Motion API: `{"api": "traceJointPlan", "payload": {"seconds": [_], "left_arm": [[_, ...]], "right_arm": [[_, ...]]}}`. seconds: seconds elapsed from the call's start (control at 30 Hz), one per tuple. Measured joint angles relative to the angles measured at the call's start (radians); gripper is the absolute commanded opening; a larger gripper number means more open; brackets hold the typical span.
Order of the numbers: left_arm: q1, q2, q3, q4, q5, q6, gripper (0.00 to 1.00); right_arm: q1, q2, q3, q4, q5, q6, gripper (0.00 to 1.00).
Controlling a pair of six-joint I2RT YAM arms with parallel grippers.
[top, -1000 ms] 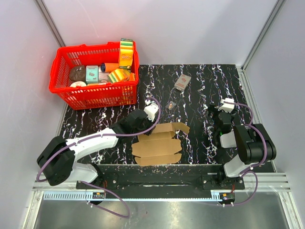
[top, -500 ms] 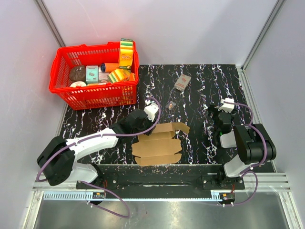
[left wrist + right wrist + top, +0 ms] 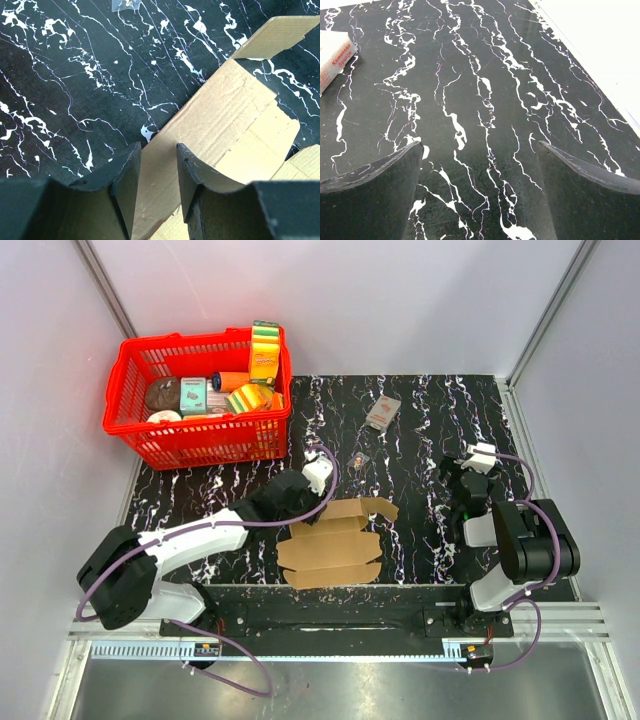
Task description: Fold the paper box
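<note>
Right gripper over black marbled table

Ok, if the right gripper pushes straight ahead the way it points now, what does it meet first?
Most likely just the black marble table: nothing lies ahead of the right gripper, jaws open. The printed packet sits left of that line. Depth is unclear.
</note>
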Motion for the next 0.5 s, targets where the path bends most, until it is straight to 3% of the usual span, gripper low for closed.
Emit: {"api": "traceJointPlan", "payload": {"seconds": [0.13,0.23,0.37,0.5], "left_arm": [[-0.001,-0.011,-0.012,0.006,0.009,0.0,0.39],[-0.001,-0.012,-0.012,0.006,0.018,0.0,0.39],[-0.001,-0.013,-0.013,0.006,0.026,0.0,0.39],[-0.002,-0.019,-0.013,0.006,0.029,0.0,0.39]], "right_arm": [[-0.001,-0.014,-0.005,-0.002,0.015,0.008,1.0],[0.036,-0.106,0.002,-0.093,0.134,0.014,1.0],[0.079,-0.33,0.177,-0.514,0.21,0.101,1.0],[0.079,-0.414,0.485,-0.882,0.09,0.169,1.0]]}}
